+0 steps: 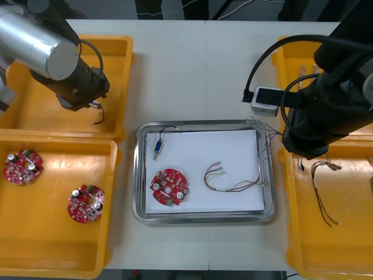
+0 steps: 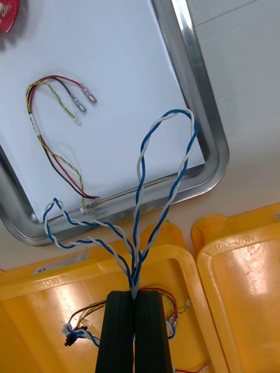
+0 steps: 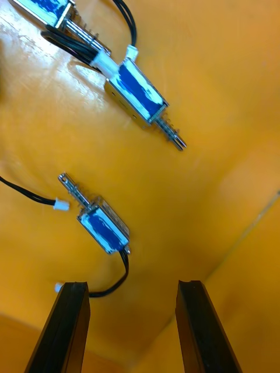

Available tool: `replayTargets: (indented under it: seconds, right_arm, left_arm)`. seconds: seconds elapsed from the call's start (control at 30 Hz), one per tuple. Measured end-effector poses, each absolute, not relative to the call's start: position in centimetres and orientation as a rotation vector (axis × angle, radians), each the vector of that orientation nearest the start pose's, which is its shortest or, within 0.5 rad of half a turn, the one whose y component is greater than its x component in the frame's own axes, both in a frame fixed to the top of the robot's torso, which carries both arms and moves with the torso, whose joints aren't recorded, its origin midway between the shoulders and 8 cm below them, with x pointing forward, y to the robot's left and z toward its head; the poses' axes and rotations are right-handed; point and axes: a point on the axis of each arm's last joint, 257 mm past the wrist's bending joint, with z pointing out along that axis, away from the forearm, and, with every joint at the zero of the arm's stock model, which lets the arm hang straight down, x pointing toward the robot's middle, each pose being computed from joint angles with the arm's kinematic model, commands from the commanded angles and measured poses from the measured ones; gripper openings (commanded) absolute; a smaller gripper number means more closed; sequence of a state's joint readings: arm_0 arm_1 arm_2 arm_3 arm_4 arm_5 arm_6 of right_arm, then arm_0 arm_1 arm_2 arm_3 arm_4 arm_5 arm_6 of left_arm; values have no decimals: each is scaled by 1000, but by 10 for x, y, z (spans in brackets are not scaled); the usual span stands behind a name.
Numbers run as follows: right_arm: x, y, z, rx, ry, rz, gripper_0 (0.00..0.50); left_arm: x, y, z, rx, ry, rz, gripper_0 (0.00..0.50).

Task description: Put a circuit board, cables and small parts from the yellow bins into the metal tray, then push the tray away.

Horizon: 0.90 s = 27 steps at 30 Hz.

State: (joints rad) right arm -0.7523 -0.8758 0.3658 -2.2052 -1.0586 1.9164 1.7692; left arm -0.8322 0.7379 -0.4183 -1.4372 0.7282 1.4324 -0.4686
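My right fingers (image 2: 122, 332) clench the blue and white cable (image 2: 140, 175), its loops over the metal tray (image 2: 192, 76) ready to drop, while my left fingers (image 3: 67, 326) gape above small metal parts (image 3: 104, 224).

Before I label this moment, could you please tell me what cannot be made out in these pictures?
Front view: the right arm covers the right pincer and most of the far right bin.
Front view: the left arm covers the left pincer.
Right wrist view: the circuit board is cut by the edge.
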Motion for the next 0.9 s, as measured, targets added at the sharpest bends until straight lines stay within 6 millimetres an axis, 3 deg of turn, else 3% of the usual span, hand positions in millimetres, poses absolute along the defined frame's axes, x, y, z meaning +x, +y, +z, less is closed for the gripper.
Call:
replayTargets:
  seconds: [0.17,0.43,0.77,0.9]
  right_arm:
    - [395,-176,-134,-1666,2226,-309,0]
    - [405,-144,-157,-1723,2196,-238,0]
    - [418,-126,-179,-1797,2149,-199,0]
    - [426,-118,-189,-1907,2062,-203,0]
  left_arm:
    - [577,276,-190,-845,2478,-205,444]
    - [580,299,-202,-1003,2448,-195,458]
    - [591,305,-203,-1054,2402,-225,474]
    - [594,300,-199,-1051,2398,-237,477]
